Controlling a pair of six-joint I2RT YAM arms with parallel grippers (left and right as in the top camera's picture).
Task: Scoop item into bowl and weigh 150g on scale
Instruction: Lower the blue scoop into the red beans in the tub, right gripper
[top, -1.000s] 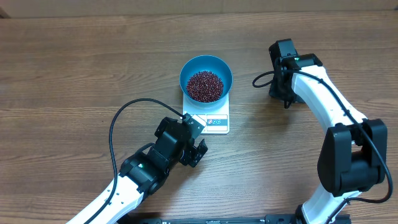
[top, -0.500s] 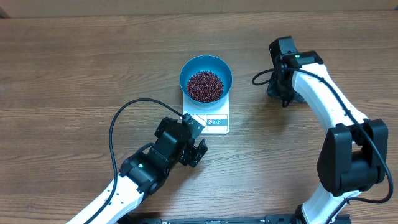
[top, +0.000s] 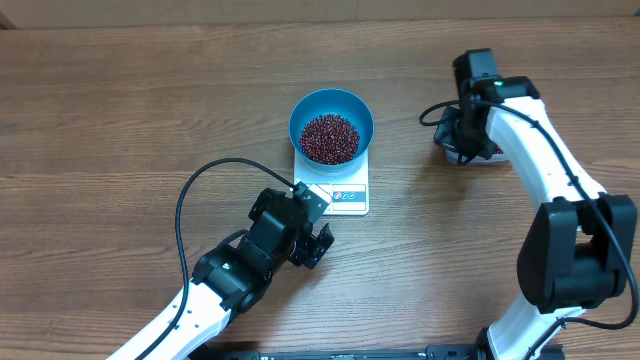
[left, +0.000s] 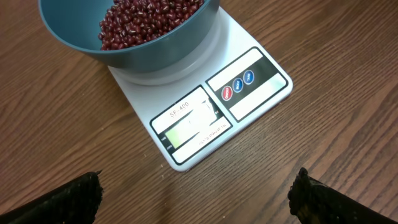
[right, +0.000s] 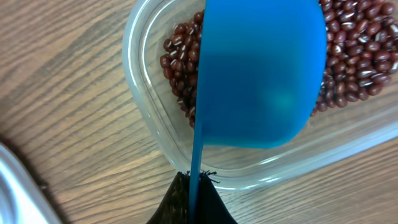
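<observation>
Hovering the scoop (right: 261, 74) over the tub (right: 140, 124), the right fingers (right: 214, 208) pinch its handle: scooping seems in hand. The left fingers (left: 62, 199) are spread near the scale (left: 249, 99), whose bowl (left: 74, 43) holds beans (left: 149, 18). Next: dip, lift level.

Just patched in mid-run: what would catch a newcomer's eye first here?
The bright blue bowl, holding dark red beans, sits on the white scale mid-table. The right gripper is shut on a blue scoop by its handle, over a clear tub of more beans. The left gripper hangs open just before the scale.
</observation>
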